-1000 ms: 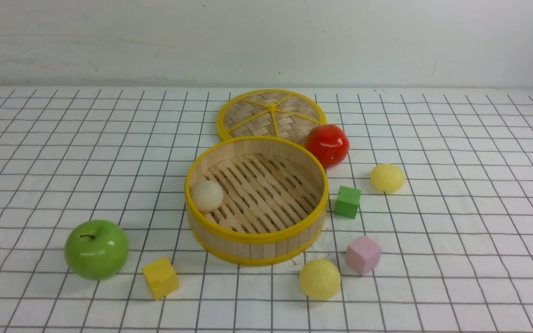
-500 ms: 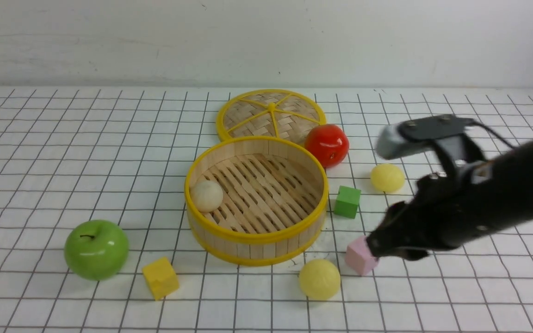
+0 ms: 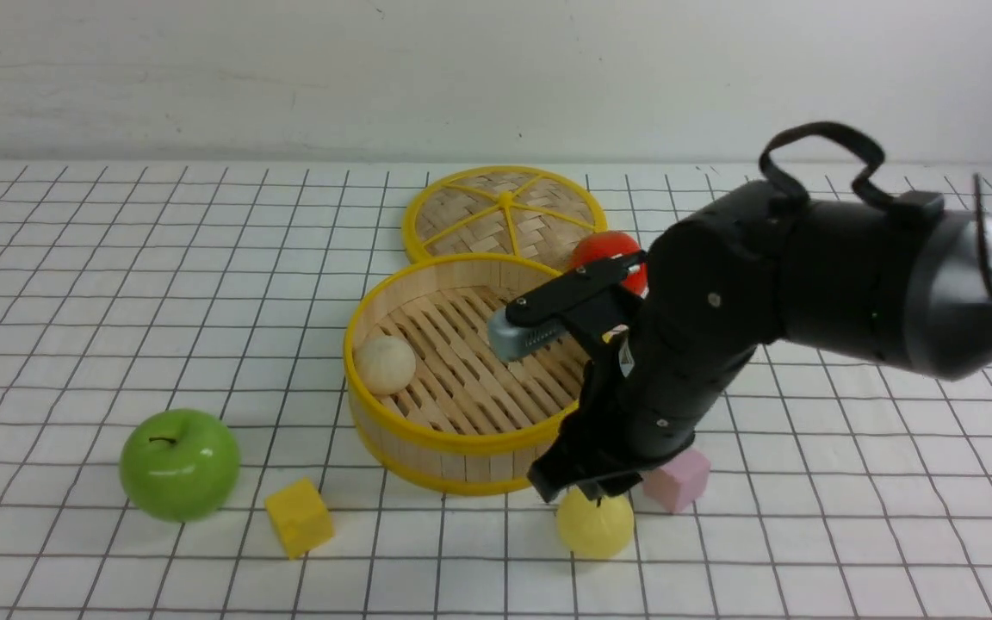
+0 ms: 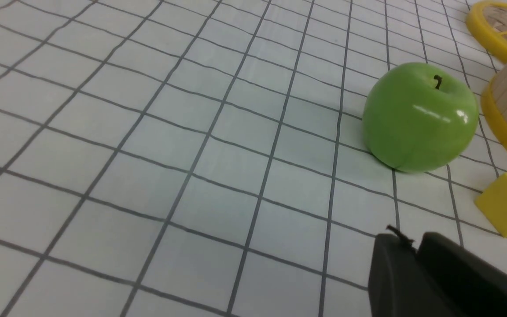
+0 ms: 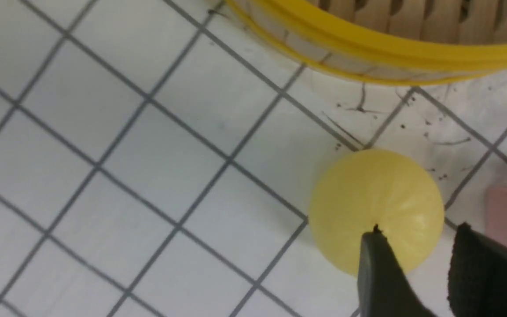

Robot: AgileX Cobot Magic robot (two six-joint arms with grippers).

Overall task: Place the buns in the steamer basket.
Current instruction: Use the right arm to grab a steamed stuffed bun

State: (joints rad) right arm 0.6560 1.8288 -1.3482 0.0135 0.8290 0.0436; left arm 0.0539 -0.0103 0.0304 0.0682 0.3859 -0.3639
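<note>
The front camera looks forward across the whole table; close wrist cameras share its yellow bun below the right gripper, green apple beyond the left gripper.

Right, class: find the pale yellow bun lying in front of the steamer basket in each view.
Front view: yellow bun, at the right pincer tip, before the steamer basket.
Left wrist view: not in it.
Right wrist view: bun just beyond the pincer.
Shared landmark: the basket's yellow rim.

Bun hemmed btw basket & pink cube.
</note>
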